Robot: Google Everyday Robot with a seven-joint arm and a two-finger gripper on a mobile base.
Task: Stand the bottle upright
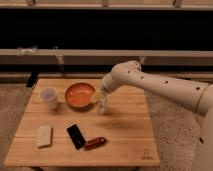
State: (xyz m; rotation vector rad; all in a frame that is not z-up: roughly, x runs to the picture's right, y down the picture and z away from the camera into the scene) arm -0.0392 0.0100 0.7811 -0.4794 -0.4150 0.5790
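A pale, see-through bottle (103,106) is on the wooden table (125,132), just right of the orange bowl (80,95). It looks roughly upright, with its base on the tabletop. My gripper (101,99) comes down from the upper right on the white arm (160,85) and sits right at the bottle's top, covering part of it. Whether it grips the bottle is unclear.
A white cup (49,97) stands left of the bowl. Near the front edge lie a pale flat bar (44,135), a black flat packet (76,136) and a red-brown oblong item (95,143). A railing and a dark wall run behind the table.
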